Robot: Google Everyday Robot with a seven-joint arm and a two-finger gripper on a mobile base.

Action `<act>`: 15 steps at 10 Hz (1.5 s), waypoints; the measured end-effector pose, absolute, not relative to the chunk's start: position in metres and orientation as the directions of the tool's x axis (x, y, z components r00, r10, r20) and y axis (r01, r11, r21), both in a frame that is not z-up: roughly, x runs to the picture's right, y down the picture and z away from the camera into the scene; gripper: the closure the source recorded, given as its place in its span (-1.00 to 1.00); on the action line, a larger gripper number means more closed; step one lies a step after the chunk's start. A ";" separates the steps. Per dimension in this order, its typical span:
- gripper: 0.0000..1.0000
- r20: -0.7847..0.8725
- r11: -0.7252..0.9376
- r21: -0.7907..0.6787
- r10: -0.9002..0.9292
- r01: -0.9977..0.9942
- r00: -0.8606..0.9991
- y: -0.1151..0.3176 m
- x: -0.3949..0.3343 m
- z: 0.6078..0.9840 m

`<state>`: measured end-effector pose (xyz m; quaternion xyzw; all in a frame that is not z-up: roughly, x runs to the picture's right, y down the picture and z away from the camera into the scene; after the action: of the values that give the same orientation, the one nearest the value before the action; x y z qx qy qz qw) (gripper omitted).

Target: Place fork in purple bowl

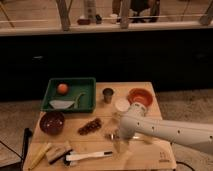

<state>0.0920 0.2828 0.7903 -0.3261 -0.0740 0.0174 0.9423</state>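
The fork (110, 135) is a small shiny piece lying on the wooden table, partly hidden at the left end of my arm. My gripper (119, 142) is at the end of the white arm that reaches in from the right. It points down at the table right beside the fork. The purple bowl (52, 122) stands at the table's left side, well left of the gripper, and nothing shows inside it.
A green tray (89, 82) at the back left holds an orange fruit (62, 88) and a pale item. A metal cup (108, 94), a white disc (122, 104) and an orange bowl (140, 95) are behind the arm. A brown cluster (90, 126) and a white-handled tool (88, 156) lie nearby.
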 end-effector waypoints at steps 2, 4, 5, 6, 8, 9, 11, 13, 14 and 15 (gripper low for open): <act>-0.45 0.127 0.780 -0.626 0.095 0.005 0.987 0.289 0.098 0.797; -0.07 0.129 0.774 -0.633 0.114 -0.007 0.985 0.292 0.102 0.801; 0.19 0.133 0.776 -0.630 0.122 -0.011 0.984 0.291 0.103 0.802; 0.40 0.132 0.776 -0.630 0.118 -0.009 0.984 0.289 0.103 0.801; 0.80 0.129 0.777 -0.629 0.113 -0.006 0.985 0.286 0.106 0.797; 0.93 0.125 0.775 -0.632 0.113 -0.008 0.986 0.286 0.108 0.796; 1.00 0.123 0.771 -0.637 0.116 -0.011 0.986 0.288 0.110 0.794; 1.00 0.141 0.769 -0.639 0.133 -0.012 0.981 0.289 0.108 0.799; 1.00 0.142 0.770 -0.638 0.129 -0.009 0.981 0.289 0.108 0.798; 1.00 0.143 0.770 -0.638 0.129 -0.008 0.981 0.288 0.109 0.796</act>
<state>0.1087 0.2880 0.7958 -0.3374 -0.0896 0.0365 0.9364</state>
